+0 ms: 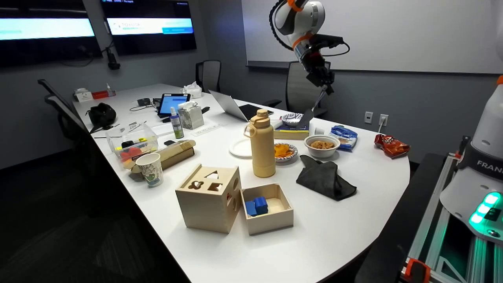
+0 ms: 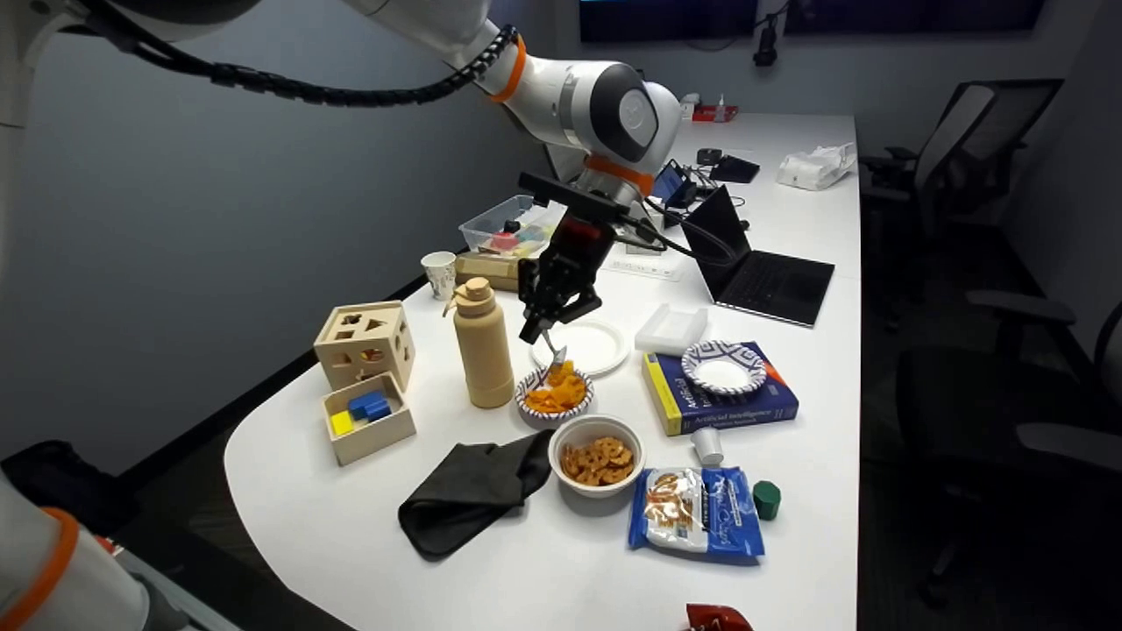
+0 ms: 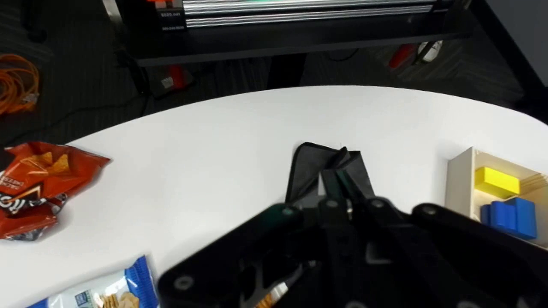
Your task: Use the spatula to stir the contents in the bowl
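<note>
While the hand [image 1: 325, 86] already grips the spatula [image 1: 306, 117], which seems raised outside the near bowl [image 1: 322, 153], I judge stirring remains.

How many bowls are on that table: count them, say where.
3: pretzel bowl beside the black cloth, chip bowl beside the bottle, third bowl on the book. Others may be hidden.

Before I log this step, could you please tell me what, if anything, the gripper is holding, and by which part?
The gripper holds the spatula by its handle, blade end hanging down.
</note>
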`<state>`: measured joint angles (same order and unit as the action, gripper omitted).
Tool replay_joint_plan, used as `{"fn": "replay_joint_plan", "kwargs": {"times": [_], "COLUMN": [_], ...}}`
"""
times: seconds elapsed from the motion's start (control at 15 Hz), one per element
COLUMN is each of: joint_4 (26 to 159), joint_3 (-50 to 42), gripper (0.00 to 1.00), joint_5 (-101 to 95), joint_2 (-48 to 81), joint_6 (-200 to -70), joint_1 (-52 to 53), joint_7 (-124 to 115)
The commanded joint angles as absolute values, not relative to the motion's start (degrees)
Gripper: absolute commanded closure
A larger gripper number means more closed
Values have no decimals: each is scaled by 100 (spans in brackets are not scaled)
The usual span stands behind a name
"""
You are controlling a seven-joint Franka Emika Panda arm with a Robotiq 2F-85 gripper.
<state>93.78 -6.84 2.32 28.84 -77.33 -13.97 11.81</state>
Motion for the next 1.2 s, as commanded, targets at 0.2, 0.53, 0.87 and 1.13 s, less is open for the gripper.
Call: {"fn": "replay_joint_plan", "kwargs": {"times": [0.2, 0.53, 0.87, 1.13], "joint_4": [9498, 9200, 8999, 8882], "joint_3": [-385, -219, -156, -208], "gripper": [99, 99, 99, 99], "joint_5": [887, 1288, 1607, 1707], "joint_2": [3173, 3833, 4191, 4305], "joint_6": [-8146, -8162, -8204, -8201], "joint_1": [-1501, -1671, -1936, -2122], "joint_7": [2001, 2640, 3062, 3178]}}
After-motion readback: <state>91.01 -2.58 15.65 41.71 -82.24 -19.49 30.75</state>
